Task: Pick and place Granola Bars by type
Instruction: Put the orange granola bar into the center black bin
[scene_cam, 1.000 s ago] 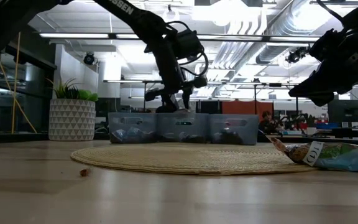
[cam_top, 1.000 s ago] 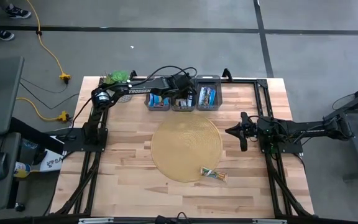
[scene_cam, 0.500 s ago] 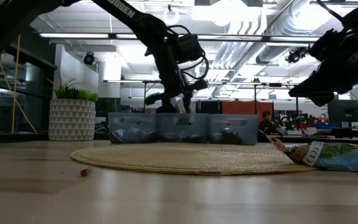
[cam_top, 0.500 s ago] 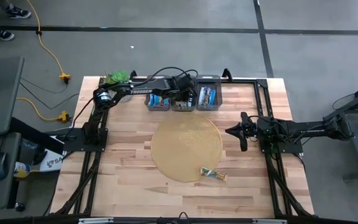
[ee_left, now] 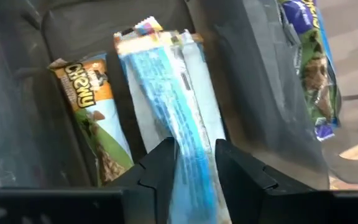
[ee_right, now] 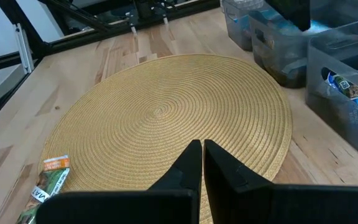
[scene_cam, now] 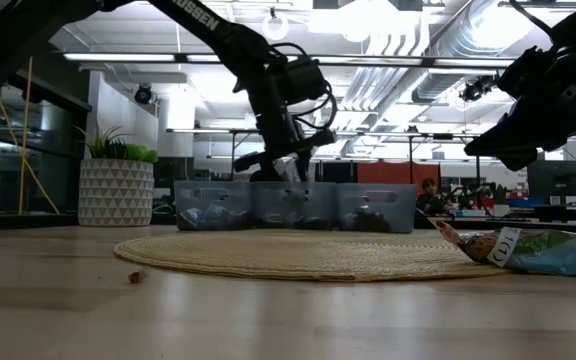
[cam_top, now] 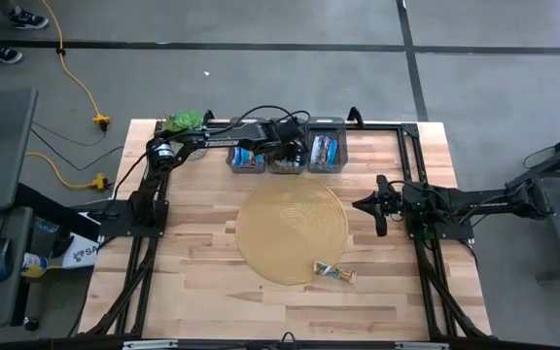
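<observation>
Left pincer [ee_left: 191,163] over the middle bin [cam_top: 287,157], clamped on a blue-and-white granola bar [ee_left: 178,106] whose lower end is hidden between the fingers; orange bar [ee_left: 91,118] beside it. Right pincer [ee_right: 202,155] closed, hovering off the round woven mat [cam_top: 292,233]. Green-wrapped bar [cam_top: 333,274] on the mat's near edge, bare wooden worktop [cam_top: 202,282] around.

Blue-and-white granola bar [ee_left: 173,106] in middle bin, green bar [cam_top: 333,274] on mat edge

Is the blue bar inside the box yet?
Yes. The blue bar lies inside the middle bin, beside an orange bar, with the left hand around its end.
</observation>
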### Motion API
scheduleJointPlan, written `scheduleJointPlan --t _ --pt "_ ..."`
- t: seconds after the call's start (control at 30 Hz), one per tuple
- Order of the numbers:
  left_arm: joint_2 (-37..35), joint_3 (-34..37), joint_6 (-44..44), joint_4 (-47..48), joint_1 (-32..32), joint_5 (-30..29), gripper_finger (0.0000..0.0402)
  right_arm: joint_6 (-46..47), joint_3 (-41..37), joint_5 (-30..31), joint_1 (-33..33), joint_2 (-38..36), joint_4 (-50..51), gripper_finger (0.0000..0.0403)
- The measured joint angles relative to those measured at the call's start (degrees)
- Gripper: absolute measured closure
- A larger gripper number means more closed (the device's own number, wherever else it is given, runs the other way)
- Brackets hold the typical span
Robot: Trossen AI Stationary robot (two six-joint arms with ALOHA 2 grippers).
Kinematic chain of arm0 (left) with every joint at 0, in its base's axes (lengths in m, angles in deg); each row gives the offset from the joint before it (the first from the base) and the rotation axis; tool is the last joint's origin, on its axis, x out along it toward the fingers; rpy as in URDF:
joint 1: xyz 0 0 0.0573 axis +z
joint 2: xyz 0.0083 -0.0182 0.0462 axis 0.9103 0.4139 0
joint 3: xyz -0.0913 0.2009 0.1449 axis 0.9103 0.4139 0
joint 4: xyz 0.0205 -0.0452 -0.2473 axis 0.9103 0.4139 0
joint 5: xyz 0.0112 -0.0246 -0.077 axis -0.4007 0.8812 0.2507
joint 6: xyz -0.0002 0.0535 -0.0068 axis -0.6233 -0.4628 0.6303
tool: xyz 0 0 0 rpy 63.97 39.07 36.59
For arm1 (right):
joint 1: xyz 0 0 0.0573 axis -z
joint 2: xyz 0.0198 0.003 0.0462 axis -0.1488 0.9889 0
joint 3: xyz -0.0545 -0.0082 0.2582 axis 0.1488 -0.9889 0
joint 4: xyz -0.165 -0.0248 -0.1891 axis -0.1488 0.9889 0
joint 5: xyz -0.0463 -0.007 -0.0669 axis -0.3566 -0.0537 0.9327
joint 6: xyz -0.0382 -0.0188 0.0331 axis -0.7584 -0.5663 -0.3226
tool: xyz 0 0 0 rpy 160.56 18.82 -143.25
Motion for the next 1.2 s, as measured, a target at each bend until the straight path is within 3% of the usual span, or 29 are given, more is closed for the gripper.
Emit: scheduleJointPlan --t 0.3,0.5,0.73,0.97,1.1,1.2 --pt "0.00 0.00 -0.28 -0.15 0.00 -0.07 0.0223 0.01 0.00 0.00 0.01 0.00 0.00 0.0402" --pt "-1.05 0.00 -5.92 -5.09 -0.02 2.03 0.0218 0.01 0.00 0.00 0.01 0.00 0.01 0.0402" --pt "-7.68 0.00 -15.35 -13.00 -0.02 5.23 0.0218 0.00 0.02 0.00 0.00 0.00 0.00 0.0402" --pt "-15.59 -0.10 -22.78 -23.59 -0.27 16.44 0.0218 0.01 0.02 0.00 0.01 0.00 0.00 0.0402" --pt "-17.97 -0.11 -23.26 -30.00 -1.26 19.04 0.0218 -0.01 0.02 0.00 0.00 0.00 0.00 0.0402" --pt "-18.38 -0.09 -27.33 -37.44 -2.16 28.10 0.0218 -0.01 0.02 0.02 0.00 0.00 0.00 0.0402"
